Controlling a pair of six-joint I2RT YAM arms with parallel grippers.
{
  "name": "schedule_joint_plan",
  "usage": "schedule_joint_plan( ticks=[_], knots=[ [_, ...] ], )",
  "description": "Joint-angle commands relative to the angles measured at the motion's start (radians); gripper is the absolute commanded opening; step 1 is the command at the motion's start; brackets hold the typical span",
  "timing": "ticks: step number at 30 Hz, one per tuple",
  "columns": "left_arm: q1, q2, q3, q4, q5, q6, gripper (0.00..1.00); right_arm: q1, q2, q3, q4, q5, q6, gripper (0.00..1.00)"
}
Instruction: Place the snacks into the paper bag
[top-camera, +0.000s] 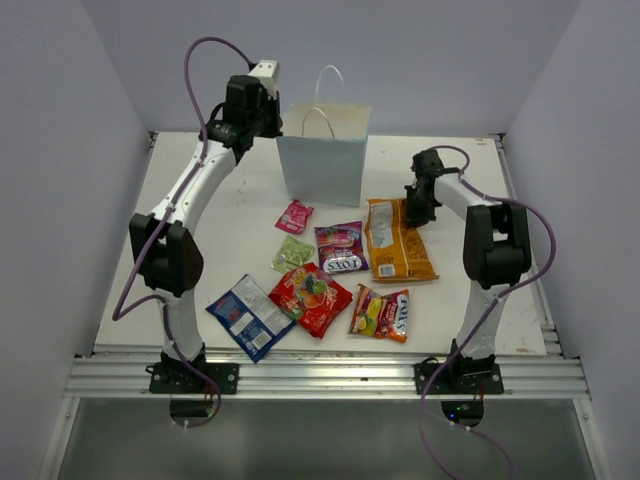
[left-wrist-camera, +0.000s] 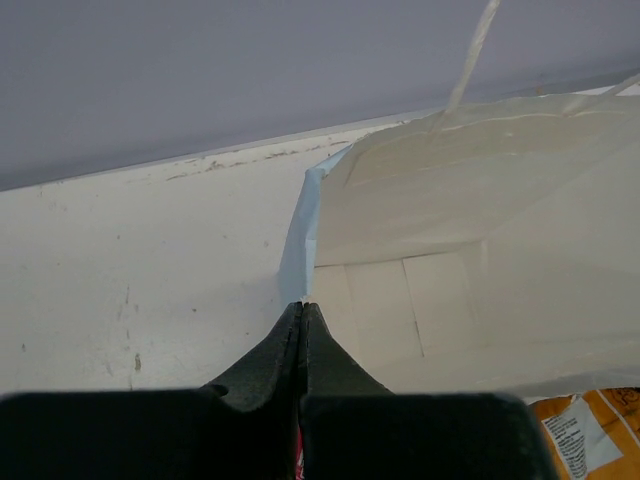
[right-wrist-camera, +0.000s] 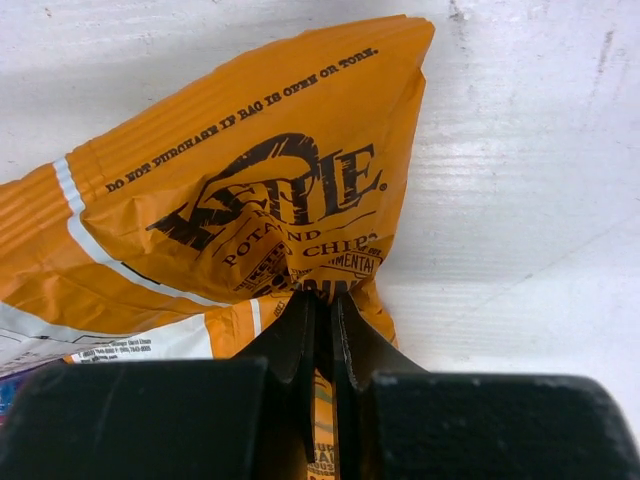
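Note:
The light blue paper bag (top-camera: 325, 160) stands upright at the back of the table with its mouth open (left-wrist-camera: 450, 230). My left gripper (top-camera: 275, 125) (left-wrist-camera: 302, 306) is shut on the rim at the bag's left corner. The large orange chip bag (top-camera: 395, 245) (right-wrist-camera: 250, 200) lies flat to the right of the paper bag. On its upper right edge my right gripper (top-camera: 412, 215) (right-wrist-camera: 322, 297) is shut, and the foil bunches between the jaws. The other snacks lie flat in front: pink sachet (top-camera: 294, 216), green sachet (top-camera: 292, 253), purple bag (top-camera: 341, 247), red bag (top-camera: 311, 297), blue-white packet (top-camera: 248, 315), yellow-red bag (top-camera: 382, 313).
The white table (top-camera: 210, 250) is walled at the back and on both sides. An aluminium rail (top-camera: 330, 375) runs along the near edge, with both arm bases on it. The paper bag's loop handles (top-camera: 330, 80) stick up above its rim.

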Motion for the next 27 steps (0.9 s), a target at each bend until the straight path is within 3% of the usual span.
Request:
schedule_joint_plan(
  ticks=[1,4,8,10,13,17,21,27],
  knots=[
    [-0.004,-0.045,-0.017,-0.018,-0.009,0.014,0.0,0.003,-0.084,0.067,-0.074,0.103,-0.021,0.0],
    [-0.004,-0.053,-0.018,-0.018,-0.014,0.012,0.0,0.004,-0.168,0.202,-0.14,0.158,-0.034,0.0],
    [-0.004,-0.067,-0.027,-0.015,-0.009,0.003,0.0,0.006,-0.184,0.528,-0.232,0.169,-0.028,0.0],
    [-0.004,-0.076,-0.041,-0.009,-0.005,-0.011,0.0,0.01,-0.169,0.643,-0.257,0.166,-0.009,0.0],
    [-0.008,-0.096,-0.07,0.005,-0.003,-0.023,0.0,0.039,-0.106,0.962,-0.265,0.175,0.015,0.0],
    [-0.014,-0.11,-0.089,0.02,0.012,-0.038,0.0,0.098,-0.026,1.176,-0.174,0.224,0.012,0.0],
    [-0.021,-0.098,-0.078,0.025,0.035,-0.045,0.0,0.15,-0.06,1.124,0.109,0.187,0.057,0.0],
    [-0.021,-0.068,-0.026,0.019,0.069,-0.049,0.0,0.221,-0.023,1.126,0.343,0.08,0.147,0.0]
  ],
)
